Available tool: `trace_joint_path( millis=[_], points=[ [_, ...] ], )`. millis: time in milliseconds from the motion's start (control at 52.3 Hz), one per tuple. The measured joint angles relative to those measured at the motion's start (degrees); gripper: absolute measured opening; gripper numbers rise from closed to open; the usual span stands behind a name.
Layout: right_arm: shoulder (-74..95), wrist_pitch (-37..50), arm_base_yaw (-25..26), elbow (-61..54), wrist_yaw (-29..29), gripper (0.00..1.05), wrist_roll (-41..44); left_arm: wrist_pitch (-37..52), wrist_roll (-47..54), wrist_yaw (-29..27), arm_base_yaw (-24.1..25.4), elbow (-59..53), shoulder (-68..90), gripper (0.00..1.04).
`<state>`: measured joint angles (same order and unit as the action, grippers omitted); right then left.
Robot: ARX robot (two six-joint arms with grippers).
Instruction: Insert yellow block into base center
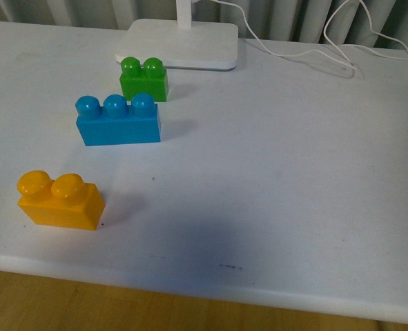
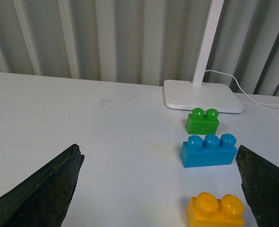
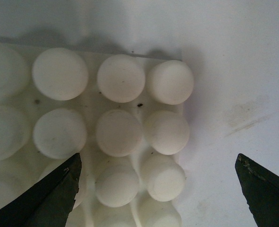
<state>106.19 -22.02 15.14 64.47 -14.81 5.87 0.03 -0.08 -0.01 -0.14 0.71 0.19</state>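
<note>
Three bricks stand apart on the white desk (image 1: pixel 293 172): the yellow block (image 1: pixel 60 201) at the left near the front edge, then the blue brick (image 1: pixel 118 121), then the green brick (image 1: pixel 143 78) just before the lamp foot (image 1: pixel 179 43). The left fingers (image 2: pixel 40 189) are spread wide and empty. The right fingers (image 3: pixel 264 189) are also spread and empty, over the edge of the base (image 3: pixel 115 132).

The front view looks down across the worktop (image 1: pixel 293 172) toward the lamp foot (image 1: pixel 179 43) at 12 o'clock. The left wrist view, lower, faces likewise, sharing that foot, yellow block (image 1: pixel 59 200), blue brick (image 1: pixel 119 123) and green brick (image 1: pixel 143 79). The right wrist view hangs close over the base (image 3: pixel 115 132), seemingly straight down.
</note>
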Motion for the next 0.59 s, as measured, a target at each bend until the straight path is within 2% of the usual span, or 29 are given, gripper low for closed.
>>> trace_joint_path(
  millis=[153, 593],
  points=[
    [1.8, 0.2, 0.5, 1.1, 0.5, 0.95, -0.2, 0.0, 0.0, 0.0, 0.0, 0.0, 0.0, 0.98],
    [3.1, 0.0, 0.3, 1.0, 7.8, 0.95, -2.8, 0.0, 0.0, 0.0, 0.0, 0.0, 0.0, 0.98]
  ],
)
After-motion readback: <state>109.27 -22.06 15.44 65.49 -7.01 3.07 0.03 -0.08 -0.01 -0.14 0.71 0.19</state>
